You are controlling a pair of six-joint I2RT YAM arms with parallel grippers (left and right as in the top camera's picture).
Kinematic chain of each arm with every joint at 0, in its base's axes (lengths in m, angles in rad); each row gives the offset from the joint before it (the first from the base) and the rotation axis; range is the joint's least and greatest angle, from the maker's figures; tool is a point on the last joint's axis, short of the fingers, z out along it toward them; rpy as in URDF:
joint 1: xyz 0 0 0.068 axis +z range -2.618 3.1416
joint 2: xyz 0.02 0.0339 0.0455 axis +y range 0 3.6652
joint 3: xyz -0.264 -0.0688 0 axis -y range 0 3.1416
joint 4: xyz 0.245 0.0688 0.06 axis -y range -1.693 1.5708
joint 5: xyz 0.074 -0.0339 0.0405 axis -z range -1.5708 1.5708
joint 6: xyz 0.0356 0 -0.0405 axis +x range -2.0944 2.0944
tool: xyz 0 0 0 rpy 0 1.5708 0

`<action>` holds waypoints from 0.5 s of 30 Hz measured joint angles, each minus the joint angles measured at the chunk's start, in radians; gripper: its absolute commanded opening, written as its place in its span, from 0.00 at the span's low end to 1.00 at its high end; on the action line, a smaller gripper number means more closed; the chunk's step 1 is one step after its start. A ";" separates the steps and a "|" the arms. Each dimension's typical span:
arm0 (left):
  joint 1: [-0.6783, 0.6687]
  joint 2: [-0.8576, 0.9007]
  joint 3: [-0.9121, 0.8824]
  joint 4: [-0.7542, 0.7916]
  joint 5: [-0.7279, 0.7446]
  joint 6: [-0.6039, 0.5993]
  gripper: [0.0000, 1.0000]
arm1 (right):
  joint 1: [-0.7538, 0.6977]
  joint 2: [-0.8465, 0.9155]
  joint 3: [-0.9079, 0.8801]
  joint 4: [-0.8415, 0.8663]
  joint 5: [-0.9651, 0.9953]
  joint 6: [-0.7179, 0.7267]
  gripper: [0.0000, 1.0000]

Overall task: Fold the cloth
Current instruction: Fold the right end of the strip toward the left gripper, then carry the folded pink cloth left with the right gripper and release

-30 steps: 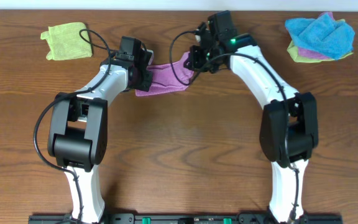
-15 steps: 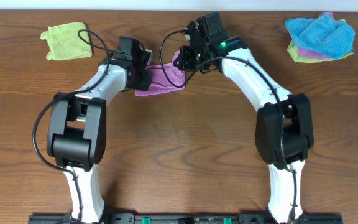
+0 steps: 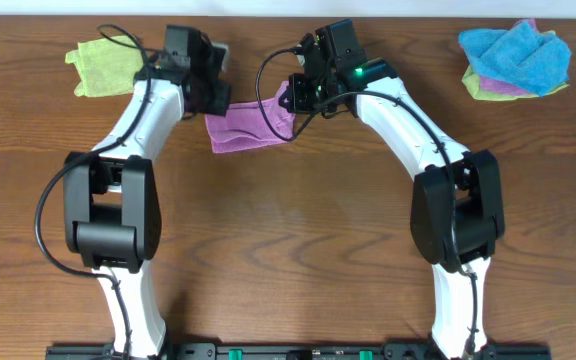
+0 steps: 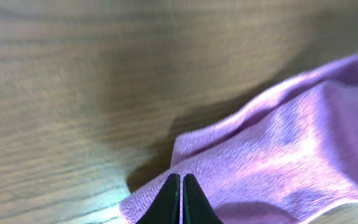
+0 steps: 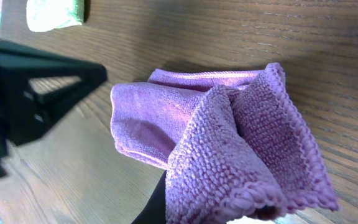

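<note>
From overhead, the cloth lies on the table toward 12 o'clock, a little left of the middle, bunched into a rough band between the two arms; its right end is lifted off the wood and the rest lies flat. That view does not show how either pair of fingers stands; the wrist cameras do.

The left wrist view shows the left gripper with its two dark fingertips pressed together along a thin seam, right at the cloth's near corner; whether any hem is caught there I cannot tell. In that view the cloth spreads from the tips toward 2 o'clock; from overhead it sits at about 5 o'clock of the gripper.

The right wrist view shows a thick doubled fold of the cloth rising close to the lens, clamped in the right gripper, with one dark finger showing under it; the rest trails flat toward 10 o'clock, where the left gripper shows as a dark blur. From overhead the cloth runs off toward 8 o'clock of the right gripper.

The overhead view takes in the rest: a lime-green cloth at 10 o'clock, well apart; a heap at 2 o'clock with a blue cloth crumpled on top and purple and green edges beneath it.
</note>
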 measured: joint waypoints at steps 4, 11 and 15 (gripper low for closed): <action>0.036 0.000 0.046 -0.022 0.013 -0.034 0.06 | 0.017 0.000 0.000 0.007 0.001 -0.001 0.02; 0.163 0.000 0.063 -0.041 0.060 -0.076 0.05 | 0.068 0.000 0.000 0.038 0.008 -0.009 0.02; 0.231 0.000 0.063 -0.060 0.106 -0.086 0.06 | 0.094 0.000 0.000 0.068 0.021 -0.024 0.02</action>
